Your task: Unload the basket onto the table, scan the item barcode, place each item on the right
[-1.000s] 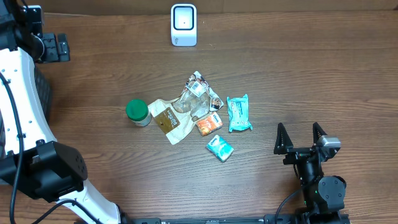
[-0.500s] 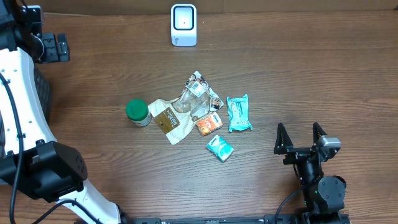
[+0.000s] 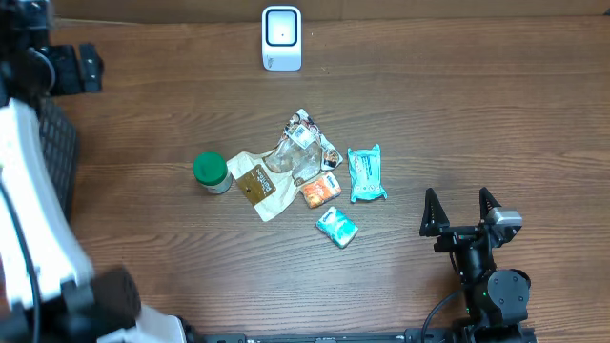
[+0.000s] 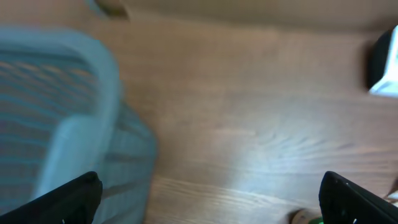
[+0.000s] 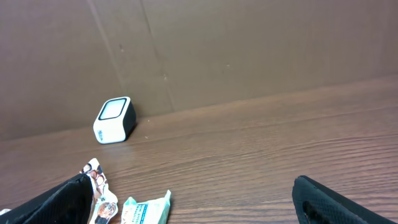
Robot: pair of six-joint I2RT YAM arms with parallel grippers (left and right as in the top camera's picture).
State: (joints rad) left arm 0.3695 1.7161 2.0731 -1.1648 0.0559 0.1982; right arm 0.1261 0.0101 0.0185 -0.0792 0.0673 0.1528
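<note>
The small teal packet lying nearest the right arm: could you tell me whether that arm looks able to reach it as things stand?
Probably yes. The right arm has its jaws open, and only bare table lies between them and the small teal packet; nothing stands in the way.

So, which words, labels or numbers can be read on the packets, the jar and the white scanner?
No text can be read here.
On the teal packet: print, too small.
On the orange packet: print, too small.
On the brown label: marks, blurred.
On the white scanner: none seen.
On the green-lidded jar: none seen.
</note>
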